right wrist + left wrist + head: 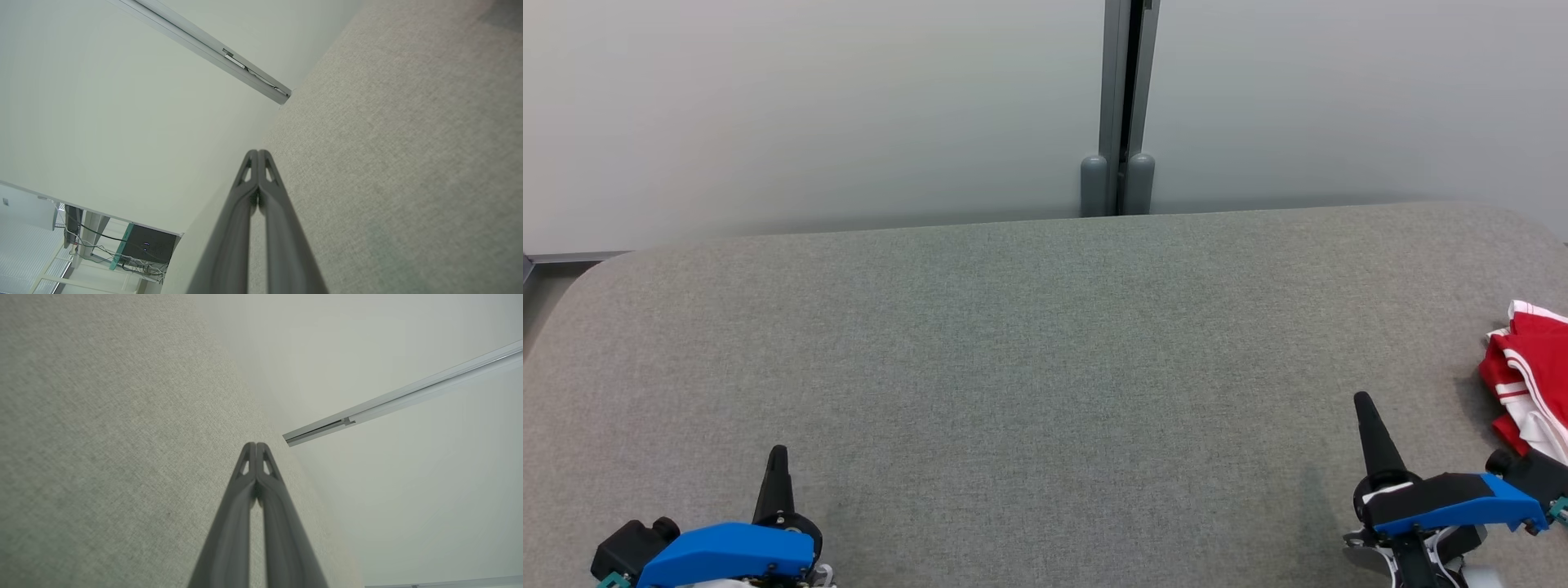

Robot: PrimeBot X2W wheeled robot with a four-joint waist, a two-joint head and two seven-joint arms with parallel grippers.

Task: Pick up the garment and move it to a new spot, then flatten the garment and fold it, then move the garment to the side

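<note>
Garment (1529, 384) bunched at right edge of worktop (1013, 343), left pincer (778, 452) closed, empty, right pincer (1363, 400) closed, empty, near garment

The surface (1029, 343) is a soft heathered grey, finely flecked like woven cloth from edge to edge. At its right edge the garment (1523, 371) is bright red, crossed by thin white stripes and trimmed in white. The left gripper (778, 451) is black at the fingers above a vivid blue cover (727, 551). The right gripper (1362, 400) has the same black and blue, with touches of white and teal beneath. The wall panels (809, 106) are pale grey-green, and the post (1123, 106) is a darker grey.
</note>
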